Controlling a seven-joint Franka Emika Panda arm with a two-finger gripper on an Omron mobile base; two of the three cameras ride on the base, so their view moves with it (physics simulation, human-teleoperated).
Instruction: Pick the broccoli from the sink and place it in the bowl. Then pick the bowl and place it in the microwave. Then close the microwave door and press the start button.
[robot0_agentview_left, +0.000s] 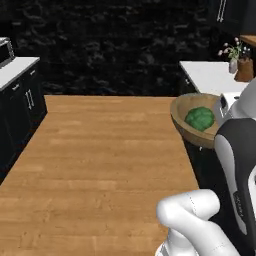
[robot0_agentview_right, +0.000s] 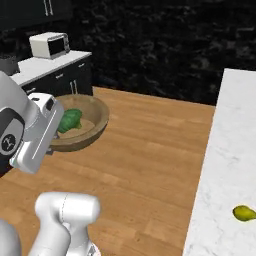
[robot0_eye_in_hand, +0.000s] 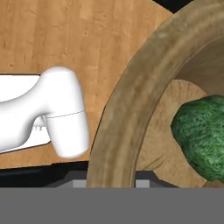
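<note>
The light brown wooden bowl (robot0_agentview_left: 186, 116) hangs in the air over the wooden floor, tilted a little. The dark-green broccoli (robot0_agentview_left: 200, 118) lies inside it. My gripper (robot0_agentview_left: 219, 120) is shut on the bowl's rim at its right side, with the white hand right behind it. From the other side, the bowl (robot0_agentview_right: 92, 122) juts out from my gripper (robot0_agentview_right: 55, 132), and the broccoli (robot0_agentview_right: 70, 120) rests near the hand. In the hand view the bowl's thick rim (robot0_eye_in_hand: 131, 100) runs down into my gripper (robot0_eye_in_hand: 111, 181), with the broccoli (robot0_eye_in_hand: 203, 135) to its right. The sink is out of view.
A white marble counter (robot0_agentview_right: 225, 150) runs along the right, with a yellow-green pear (robot0_agentview_right: 243, 213) on it. Dark cabinets with a pale top (robot0_agentview_right: 47, 67) stand at the left and carry a small white boxy appliance (robot0_agentview_right: 50, 45). A flower pot (robot0_agentview_left: 242, 62) stands on the far counter (robot0_agentview_left: 207, 75).
</note>
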